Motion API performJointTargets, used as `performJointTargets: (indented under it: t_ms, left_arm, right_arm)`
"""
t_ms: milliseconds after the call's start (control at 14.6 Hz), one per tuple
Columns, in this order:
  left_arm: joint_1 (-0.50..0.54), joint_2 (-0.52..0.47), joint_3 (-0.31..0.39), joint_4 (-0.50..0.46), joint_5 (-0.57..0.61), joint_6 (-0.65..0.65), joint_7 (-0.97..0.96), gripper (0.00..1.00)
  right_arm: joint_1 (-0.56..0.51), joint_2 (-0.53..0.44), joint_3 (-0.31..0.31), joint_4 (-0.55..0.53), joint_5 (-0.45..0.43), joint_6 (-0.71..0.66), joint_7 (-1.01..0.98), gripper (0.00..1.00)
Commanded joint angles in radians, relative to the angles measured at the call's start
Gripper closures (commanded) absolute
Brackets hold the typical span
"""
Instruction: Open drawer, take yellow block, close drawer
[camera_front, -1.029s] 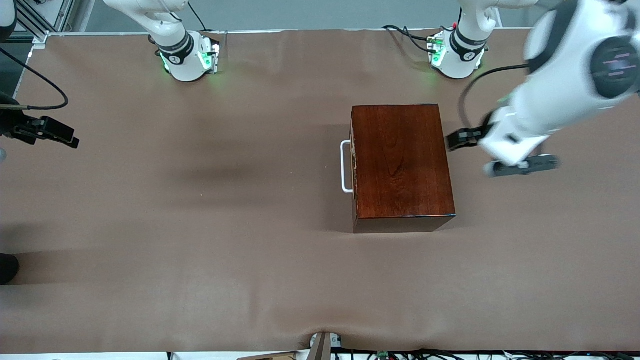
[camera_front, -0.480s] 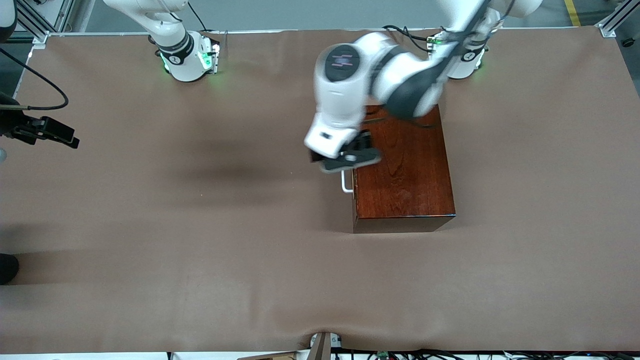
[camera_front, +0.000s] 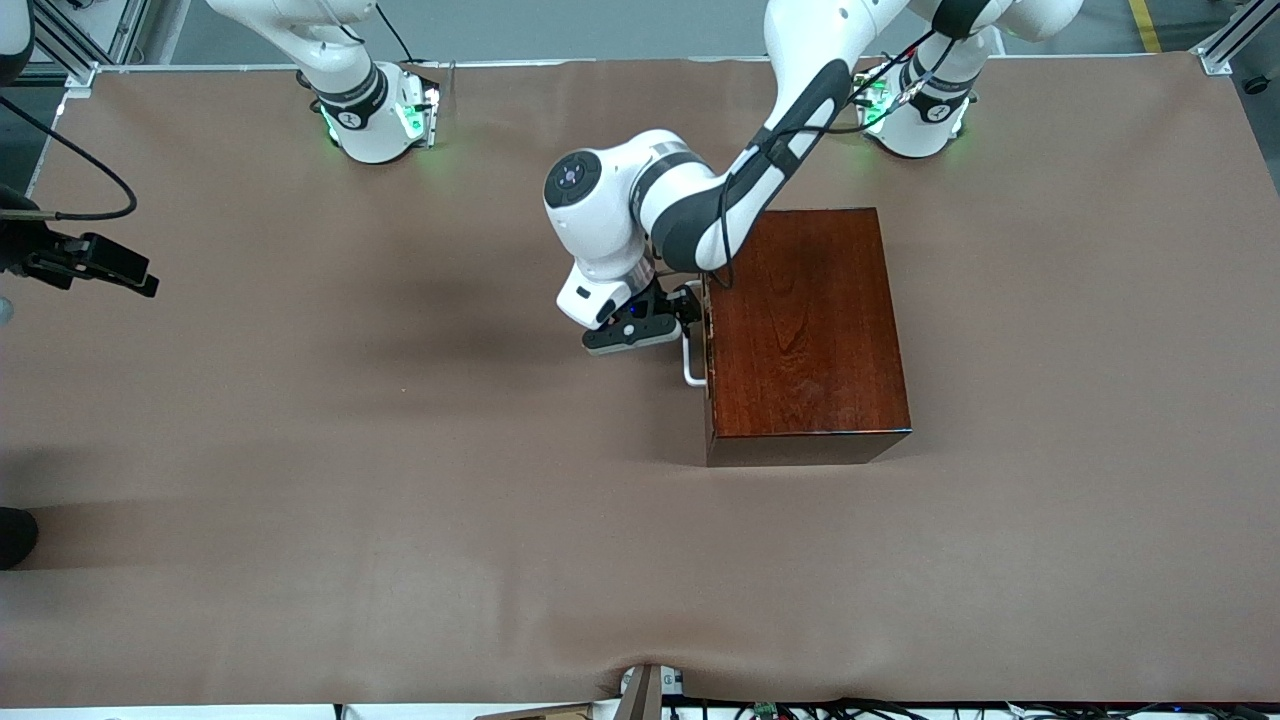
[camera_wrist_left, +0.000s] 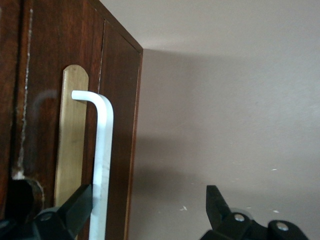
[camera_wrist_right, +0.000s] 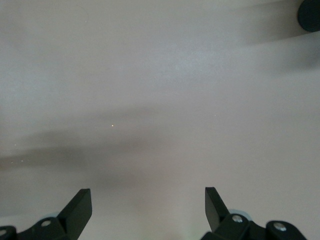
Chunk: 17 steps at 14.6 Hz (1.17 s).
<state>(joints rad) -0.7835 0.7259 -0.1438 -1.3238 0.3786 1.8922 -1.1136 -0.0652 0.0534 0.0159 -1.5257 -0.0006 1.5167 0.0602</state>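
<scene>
The dark reddish-brown wooden box (camera_front: 805, 325) stands on the table with its drawer (camera_front: 709, 340) shut flush. The drawer's front faces the right arm's end of the table. The white bar handle (camera_front: 690, 362) sticks out from that front. My left gripper (camera_front: 680, 318) is low in front of the drawer at the handle, open. In the left wrist view the handle (camera_wrist_left: 102, 160) runs past a brass plate (camera_wrist_left: 70, 145), just inside one fingertip (camera_wrist_left: 77, 207) of the open left gripper (camera_wrist_left: 147, 207). The yellow block is hidden. My right gripper (camera_front: 120, 270) waits open over bare table at the right arm's end.
Brown cloth (camera_front: 400, 450) covers the table. The arm bases (camera_front: 375, 115) stand along the edge farthest from the front camera. The right wrist view shows bare cloth (camera_wrist_right: 160, 100) below the open right gripper (camera_wrist_right: 147, 207) and a round black object at the top right corner.
My left arm swung from the left arm's end of the box over its top and came down in front of the drawer at the handle. The right arm has not moved.
</scene>
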Motion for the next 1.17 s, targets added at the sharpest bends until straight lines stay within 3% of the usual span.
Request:
performJointTargets:
  t_ms: [0,412,824,1098]
  left_arm:
    - [0.001,0.03,-0.002,0.052,0.019,-0.051,0.026,0.0]
    - [-0.007,0.052,-0.011,0.064,-0.052,-0.016,-0.017,0.0]
    - [-0.016,0.075,-0.017,0.07,-0.124,0.258,-0.083,0.0]
    - [-0.045,0.129,-0.02,0.144,-0.149,0.398,-0.111,0.0]
  right_arm:
    - [-0.015,-0.029,0.012,-0.027,0.002,0.007,-0.008,0.0]
    - [-0.015,-0.026,0.012,-0.027,0.002,0.013,-0.01,0.0]
    - [-0.016,-0.041,0.013,-0.062,0.002,0.056,-0.023,0.0]
    - [-0.013,-0.038,0.013,-0.051,0.002,0.051,-0.023,0.0]
